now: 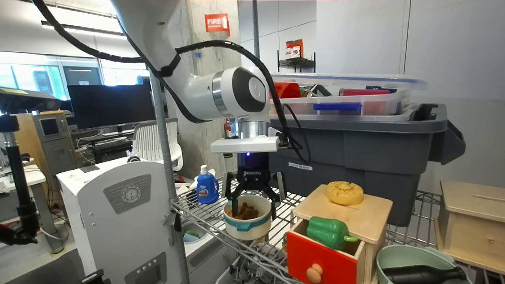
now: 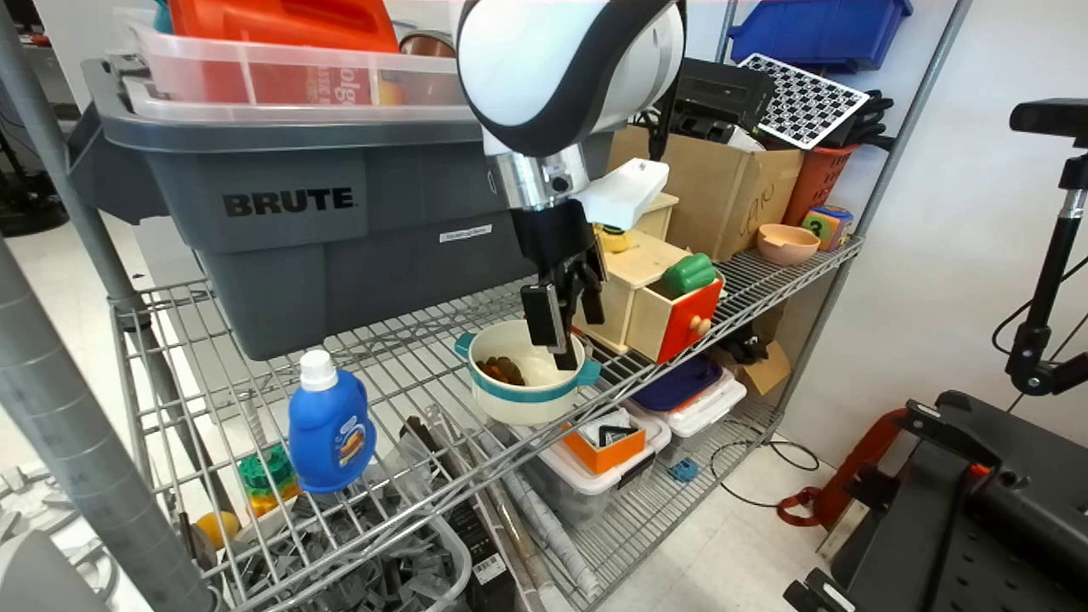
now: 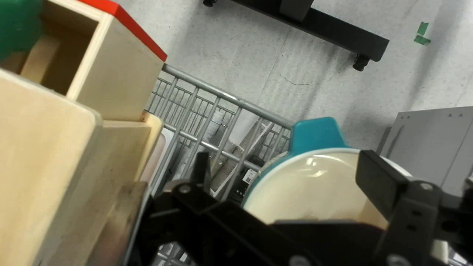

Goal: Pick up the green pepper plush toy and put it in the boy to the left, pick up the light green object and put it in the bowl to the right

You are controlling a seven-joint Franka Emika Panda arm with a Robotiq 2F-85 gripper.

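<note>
The green pepper plush toy (image 1: 327, 232) lies in an open drawer with a red front (image 1: 323, 258), its stem toward the front right. In an exterior view, the grey-green bowl to the right (image 1: 412, 252) holds a black bottle-shaped thing. A white bowl with teal handles (image 2: 531, 387) rests on the wire shelf with brown pieces inside. My gripper (image 1: 254, 209) is open there, straddling the bowl's rim on the cabinet side: one finger (image 3: 380, 184) is over the inside, the other outside. I cannot tell whether they touch the bowl. The light green object is below the wire shelf.
A wooden cabinet (image 2: 633, 263) stands beside the white bowl, topped by a yellow round object (image 1: 344, 193). Behind is a large grey tote (image 2: 340, 221). A blue detergent bottle (image 2: 331, 425) stands near the shelf's front edge (image 3: 229, 96). A peach bowl (image 2: 786, 244) sits farther along.
</note>
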